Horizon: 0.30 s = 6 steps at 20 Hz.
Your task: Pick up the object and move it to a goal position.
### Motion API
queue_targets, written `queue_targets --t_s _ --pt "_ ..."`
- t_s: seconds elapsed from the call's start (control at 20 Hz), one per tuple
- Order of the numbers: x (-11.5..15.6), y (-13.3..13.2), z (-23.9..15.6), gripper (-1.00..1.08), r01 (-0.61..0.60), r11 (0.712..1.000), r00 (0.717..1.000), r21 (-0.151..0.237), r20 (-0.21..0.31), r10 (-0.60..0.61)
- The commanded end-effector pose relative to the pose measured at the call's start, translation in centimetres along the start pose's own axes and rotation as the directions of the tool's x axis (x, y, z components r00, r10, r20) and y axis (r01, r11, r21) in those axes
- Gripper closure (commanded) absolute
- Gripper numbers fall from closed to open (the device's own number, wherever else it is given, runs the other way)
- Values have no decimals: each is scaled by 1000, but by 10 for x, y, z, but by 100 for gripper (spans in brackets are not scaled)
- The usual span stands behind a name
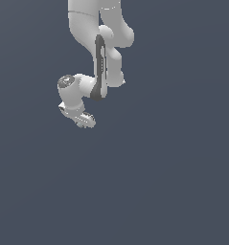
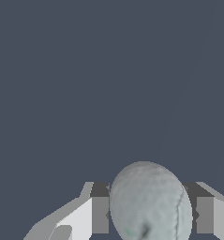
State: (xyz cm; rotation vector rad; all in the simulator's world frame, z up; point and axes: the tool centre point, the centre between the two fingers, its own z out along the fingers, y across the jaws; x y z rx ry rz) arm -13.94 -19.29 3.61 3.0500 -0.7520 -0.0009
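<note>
In the exterior view, the white arm [image 1: 99,52] comes down from the upper edge of the picture, where its upper links are cut off. It bends at a wrist joint and ends in the end effector [image 1: 87,122], which points down and toward the exterior view's right. All around it is one flat, dark blue-grey ground with no edge, seam or shadow, so whether the end effector hangs above a surface or rests near one cannot be told. From here the fingers are a small pale cluster. The gap between them is too small to read, and the ball cannot be made out in this view.

In the wrist view, the ball [image 2: 150,201] fills the space between the two fingers. It is pale grey and matte, with faint mottling and a thin dark seam curving across it, and its lower part is cut off by the edge of the picture. One finger's grey pad [image 2: 100,214] sits flush against one side of the ball, and the other pad [image 2: 205,214] is against the opposite side. The end effector [image 2: 152,214] is thus clenched on the ball, with its jaws set apart only by the ball's width. The white finger bodies beyond the pads are cropped. Behind them lies the same plain dark ground, crossed by a faint, slightly lighter band.
</note>
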Motion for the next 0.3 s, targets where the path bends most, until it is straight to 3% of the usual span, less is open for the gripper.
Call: queue_targets --t_s 0.0,0.25 --pt "-2 8 -1 108 2 1000 1000 0 0 -2" --pt "-1 11 -1 108 2 1000 1000 0 0 -2"
